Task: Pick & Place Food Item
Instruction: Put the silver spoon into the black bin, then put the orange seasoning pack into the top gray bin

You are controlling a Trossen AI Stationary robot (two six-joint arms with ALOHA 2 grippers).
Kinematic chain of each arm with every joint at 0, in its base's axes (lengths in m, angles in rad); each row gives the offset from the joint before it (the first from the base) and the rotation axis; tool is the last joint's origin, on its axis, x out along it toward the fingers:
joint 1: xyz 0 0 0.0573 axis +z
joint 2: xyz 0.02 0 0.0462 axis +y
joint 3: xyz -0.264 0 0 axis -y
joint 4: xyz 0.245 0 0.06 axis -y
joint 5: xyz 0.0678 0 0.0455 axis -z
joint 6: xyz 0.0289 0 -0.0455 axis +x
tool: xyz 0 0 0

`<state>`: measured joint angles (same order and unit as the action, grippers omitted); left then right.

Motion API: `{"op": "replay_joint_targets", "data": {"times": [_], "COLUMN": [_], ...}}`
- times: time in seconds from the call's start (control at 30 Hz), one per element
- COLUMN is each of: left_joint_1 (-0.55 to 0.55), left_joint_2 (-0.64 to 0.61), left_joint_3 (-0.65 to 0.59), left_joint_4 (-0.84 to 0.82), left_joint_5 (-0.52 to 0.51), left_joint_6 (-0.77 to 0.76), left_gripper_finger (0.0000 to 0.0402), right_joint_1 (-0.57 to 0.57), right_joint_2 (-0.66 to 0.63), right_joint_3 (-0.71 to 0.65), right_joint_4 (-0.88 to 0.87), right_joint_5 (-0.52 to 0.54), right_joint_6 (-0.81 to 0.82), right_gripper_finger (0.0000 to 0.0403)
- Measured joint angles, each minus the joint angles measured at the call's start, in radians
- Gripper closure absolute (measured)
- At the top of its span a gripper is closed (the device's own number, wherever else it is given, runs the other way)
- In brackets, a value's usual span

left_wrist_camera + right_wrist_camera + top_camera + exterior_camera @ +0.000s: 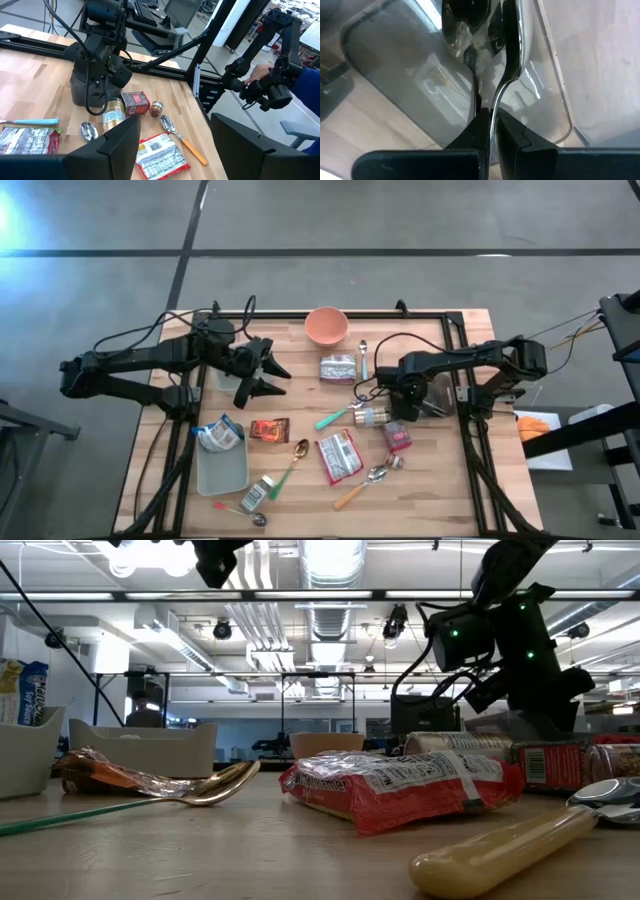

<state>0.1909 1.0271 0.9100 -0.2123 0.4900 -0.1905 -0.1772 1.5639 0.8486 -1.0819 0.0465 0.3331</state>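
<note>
My right gripper (405, 402) points down over a clear plastic tray (410, 75) at the table's right side and is shut on a metal spoon (507, 55). My left gripper (270, 376) hovers open above the table's left half, nothing between its fingers (120, 145). Food items lie on the wood: a red-and-white packet (340, 456), a silver packet (338, 368), a brown-red packet (270, 430), a can (371, 416) and a small red box (398, 437). A blue-and-white bag (218, 434) rests in a grey tray (224, 472). My right gripper pinches the spoon's handle (493, 117) between its two fingers, which come from above and lie along the handle. The spoon hangs below the fingertips, bowl end (465, 20) down over the clear tray. I cannot tell whether the bowl touches the tray.
A pink bowl (326, 326) stands at the far edge. Several spoons lie about: a gold one (300, 450), a yellow-handled one (365, 483), a teal-handled utensil (335, 418). A small jar (156, 107) sits by the red box. A black frame rail (462, 380) borders the table.
</note>
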Motion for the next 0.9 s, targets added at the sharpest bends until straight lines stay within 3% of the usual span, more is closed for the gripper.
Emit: {"op": "replay_joint_targets", "data": {"times": [0.33, 0.9], "left_joint_1": [0.0, 0.0], "left_joint_2": [0.0, 0.0], "left_joint_3": [0.0, 0.0], "left_joint_4": [-0.014, -0.025], "left_joint_5": [0.0, 0.0], "left_joint_6": [0.0, -0.001], "left_gripper_finger": [0.0155, 0.0155], "right_joint_1": [-0.001, -0.001], "right_joint_2": [0.001, 0.002], "right_joint_3": [-0.001, -0.001], "right_joint_4": [0.014, 0.02], "right_joint_5": [-0.02, -0.016], "right_joint_6": [0.012, 0.054], "right_gripper_finger": [0.0377, 0.0249]}}
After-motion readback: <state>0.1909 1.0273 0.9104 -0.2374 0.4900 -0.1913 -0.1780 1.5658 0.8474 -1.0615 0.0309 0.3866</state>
